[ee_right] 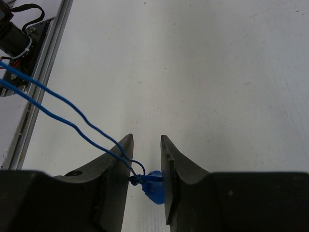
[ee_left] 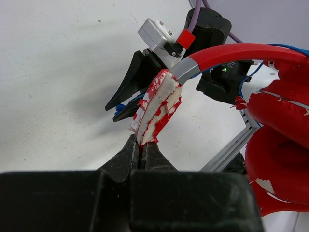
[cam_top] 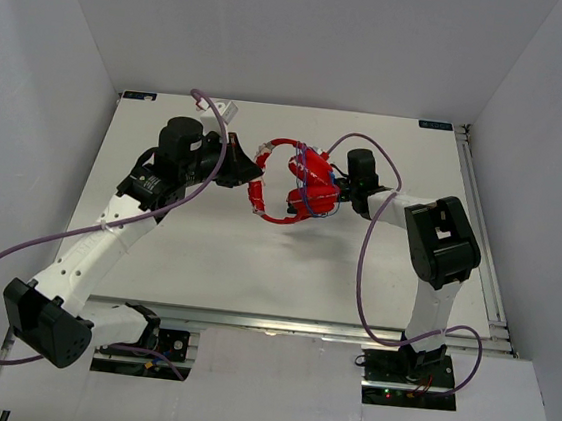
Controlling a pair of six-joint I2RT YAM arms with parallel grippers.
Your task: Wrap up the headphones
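Top view: headphones [cam_top: 299, 184] over far-middle of table [cam_top: 206, 253], between both arms. Left wrist only: left gripper [ee_left: 141, 145] clamped tight on torn headband padding [ee_left: 157, 108]. Right wrist only: right gripper [ee_right: 146, 141] part open above table, blue plug [ee_right: 154, 187] between jaws, unpinched, cable [ee_right: 63, 116] trailing.

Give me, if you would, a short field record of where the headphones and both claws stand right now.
Headphones: between the two arms, over the table
Left claw: shut on the padded red-and-white headband
Right claw: open, fingers apart
Plug: blue, between the right claw's fingers; not clearly pinched
Cable: thin, blue, two strands running from the plug towards the table's edge
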